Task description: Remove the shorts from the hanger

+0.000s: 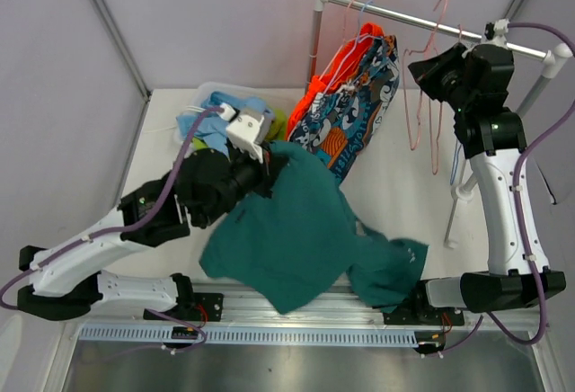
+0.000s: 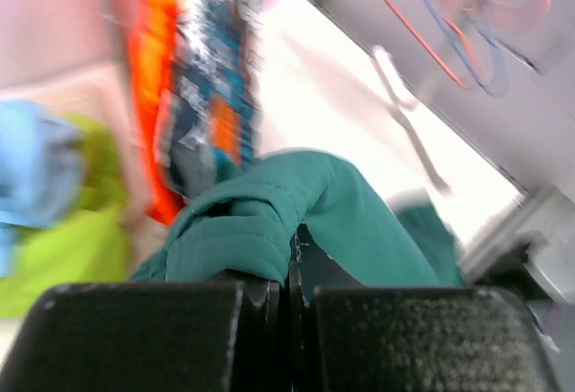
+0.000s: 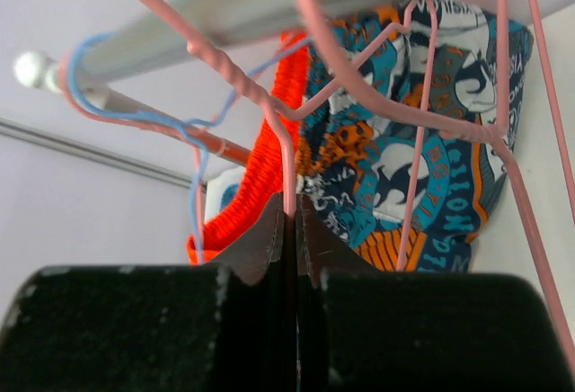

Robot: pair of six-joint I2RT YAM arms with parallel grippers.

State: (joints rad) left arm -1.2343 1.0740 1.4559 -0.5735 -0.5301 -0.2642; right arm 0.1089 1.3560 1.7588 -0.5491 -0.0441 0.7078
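The dark teal shorts (image 1: 296, 230) hang from my left gripper over the middle of the table, one edge lifted and bunched. My left gripper (image 1: 267, 164) is shut on that bunched edge (image 2: 260, 221); the jaws (image 2: 292, 271) pinch a fold of the cloth. The printed shorts (image 1: 359, 104) and the orange shorts (image 1: 314, 100) hang from hangers on the rail (image 1: 404, 19). Up at the rail, my right gripper (image 1: 429, 73) is shut on the thin wire of a bare pink hanger (image 3: 289, 172), with the jaws (image 3: 290, 221) closed tight around it. The printed shorts (image 3: 422, 140) and orange shorts (image 3: 260, 185) hang just behind.
A clear bin (image 1: 211, 95) at the back left holds light blue shorts (image 1: 202, 122) and lime green shorts (image 1: 277, 122). Bare pink hangers (image 1: 422, 95) and a blue one (image 3: 193, 140) hang on the rail. The rack's white posts (image 1: 319, 23) stand at the back and right.
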